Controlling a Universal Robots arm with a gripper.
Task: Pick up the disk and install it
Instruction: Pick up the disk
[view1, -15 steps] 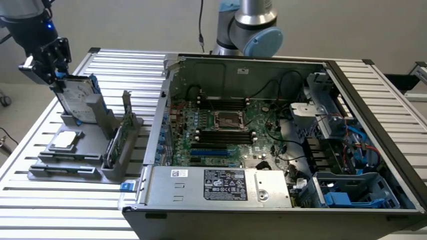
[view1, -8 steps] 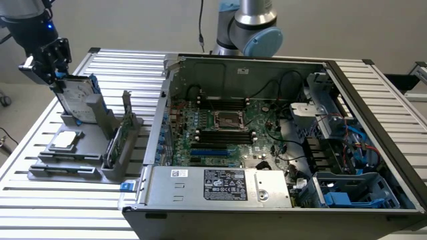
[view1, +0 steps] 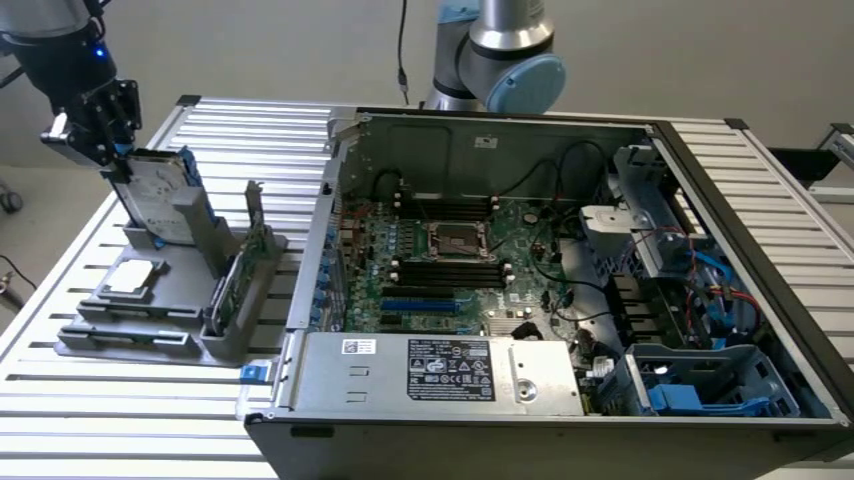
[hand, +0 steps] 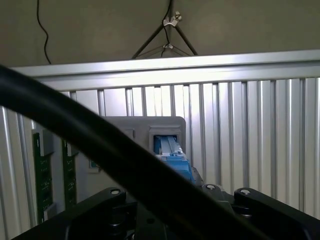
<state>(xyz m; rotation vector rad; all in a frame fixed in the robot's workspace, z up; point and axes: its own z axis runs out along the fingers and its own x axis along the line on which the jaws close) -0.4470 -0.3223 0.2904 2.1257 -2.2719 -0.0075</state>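
The disk (view1: 163, 195) stands upright in a grey holder (view1: 200, 340) on the slatted table, at the exterior view's left. It is silver-grey with a white label and blue rails on its edges. My gripper (view1: 118, 165) is at the disk's upper corner, right against its top edge. In the wrist view the disk's blue rail (hand: 175, 161) runs away from the gripper's black linkages (hand: 250, 200) towards the grey holder (hand: 145, 131). A thick black cable (hand: 100, 155) crosses in front and hides part of the disk.
An open computer case (view1: 334, 200) lies to the exterior view's right of the holder, with a blue drive cage (view1: 701, 385) at its near right corner. The holder also carries a small square chip (view1: 130, 280) and an upright green card (view1: 235, 285). The arm's base (view1: 501, 60) stands behind the case.
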